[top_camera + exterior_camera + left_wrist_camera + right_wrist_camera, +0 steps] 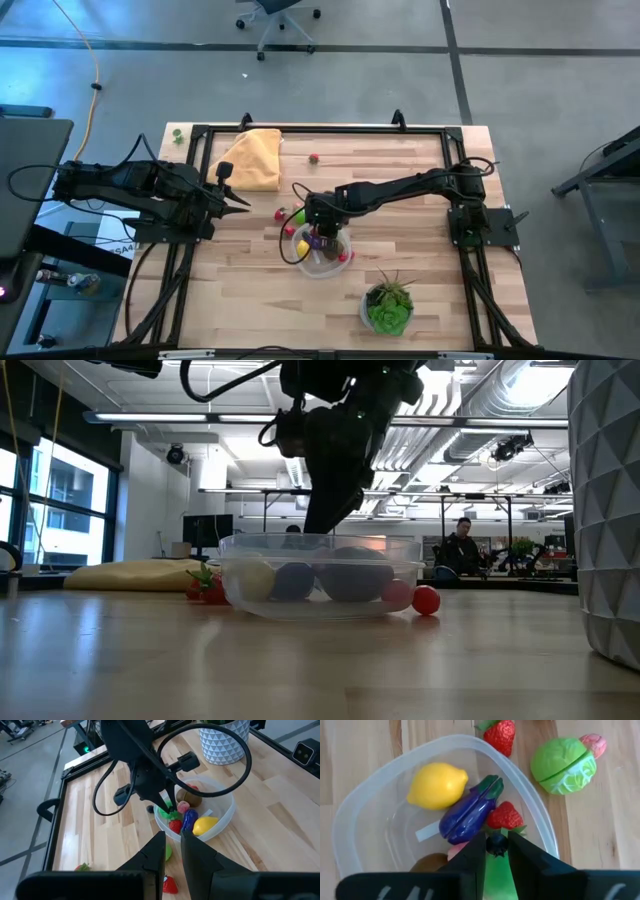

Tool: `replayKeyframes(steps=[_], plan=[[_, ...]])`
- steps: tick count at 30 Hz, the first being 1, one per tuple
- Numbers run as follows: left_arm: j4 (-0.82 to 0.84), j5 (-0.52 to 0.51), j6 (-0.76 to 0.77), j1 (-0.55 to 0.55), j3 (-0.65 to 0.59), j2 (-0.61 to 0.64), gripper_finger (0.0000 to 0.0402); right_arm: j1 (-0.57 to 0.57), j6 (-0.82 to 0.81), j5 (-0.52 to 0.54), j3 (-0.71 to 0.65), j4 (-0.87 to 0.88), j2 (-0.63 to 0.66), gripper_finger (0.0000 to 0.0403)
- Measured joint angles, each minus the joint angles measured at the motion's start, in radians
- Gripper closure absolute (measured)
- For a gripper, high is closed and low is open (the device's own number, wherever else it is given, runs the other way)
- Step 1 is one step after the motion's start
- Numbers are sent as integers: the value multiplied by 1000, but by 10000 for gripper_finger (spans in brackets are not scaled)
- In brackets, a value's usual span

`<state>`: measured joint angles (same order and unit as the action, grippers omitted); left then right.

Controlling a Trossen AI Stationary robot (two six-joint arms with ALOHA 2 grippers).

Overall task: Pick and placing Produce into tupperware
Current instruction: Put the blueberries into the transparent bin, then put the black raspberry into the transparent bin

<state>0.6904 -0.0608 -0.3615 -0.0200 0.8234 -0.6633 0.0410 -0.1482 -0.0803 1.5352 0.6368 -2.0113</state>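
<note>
Hovering over the round clear plastic tupperware mid-table, the right gripper pinches a small dark-blue berry, which could bounce off the piled produce and roll away if released high; left gripper, fingers nearly together, waits aside.

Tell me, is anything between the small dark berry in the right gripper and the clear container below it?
Yes, produce lies between them. The right gripper holds the small dark round berry directly over the round clear plastic container, just above a red strawberry and purple eggplant already inside.
</note>
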Motion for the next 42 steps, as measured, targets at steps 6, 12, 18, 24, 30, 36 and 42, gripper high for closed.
replayKeyframes(steps=[6, 12, 18, 24, 30, 36, 42], plan=[[0, 0, 0, 0, 0, 0, 350, -2, 0, 1, 0, -7, -5, 325], [0, 0, 0, 0, 0, 0, 350, -2, 0, 1, 0, -7, -5, 310], [0, 0, 0, 0, 0, 0, 350, -3, 5, 1, 0, -16, -5, 304], [0, 0, 0, 0, 0, 0, 350, -24, -38, -58, 0, -9, 10, 304], [0, 0, 0, 0, 0, 0, 350, -79, -18, -70, 0, 46, 92, 304], [0, 0, 0, 0, 0, 0, 350, -124, 25, -49, -94, 19, 211, 304], [0, 0, 0, 0, 0, 0, 350, -177, -5, -160, -469, -319, 425, 304]])
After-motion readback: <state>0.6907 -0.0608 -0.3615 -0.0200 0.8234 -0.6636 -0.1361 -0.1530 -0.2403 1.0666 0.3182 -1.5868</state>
